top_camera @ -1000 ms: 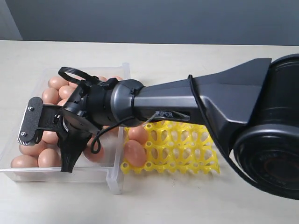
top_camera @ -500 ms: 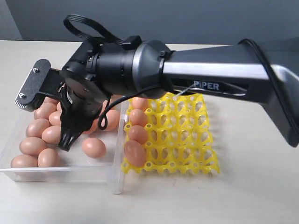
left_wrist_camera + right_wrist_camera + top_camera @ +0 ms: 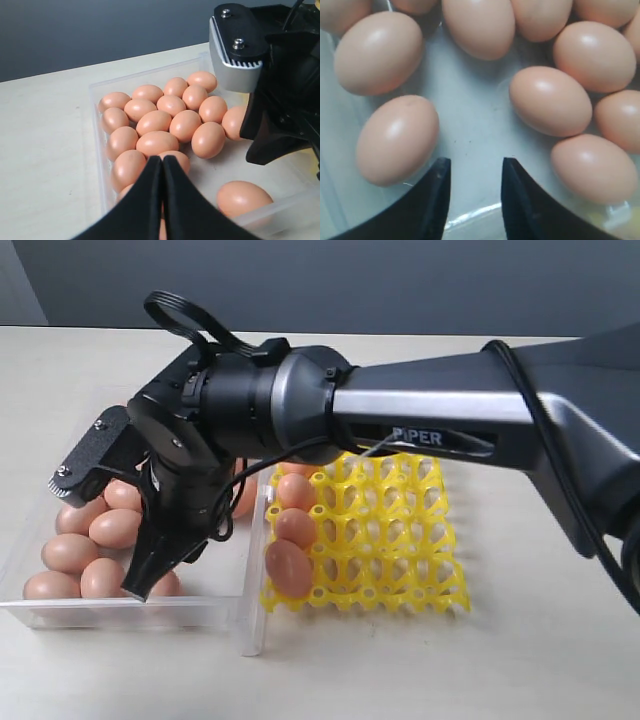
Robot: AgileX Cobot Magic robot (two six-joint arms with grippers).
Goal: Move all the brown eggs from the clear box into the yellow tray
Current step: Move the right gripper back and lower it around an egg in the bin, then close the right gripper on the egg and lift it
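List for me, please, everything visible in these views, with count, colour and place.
table: one, pale beige, under everything.
shallow transparent plastic box: one, colourless, on the table.
square lattice plastic egg tray: one, bright yellow, on the table beside the box.
smooth oval eggs in the box: about eighteen showing, pinkish brown, bunched together, one lying apart.
eggs in the tray: at least three, pinkish brown, column nearest the box.
right arm: one, black and grey, reaching over the tray.
left gripper: one, black, shut, empty, off to the side of the box.
right gripper: one, black, open, empty, low over bare box floor.
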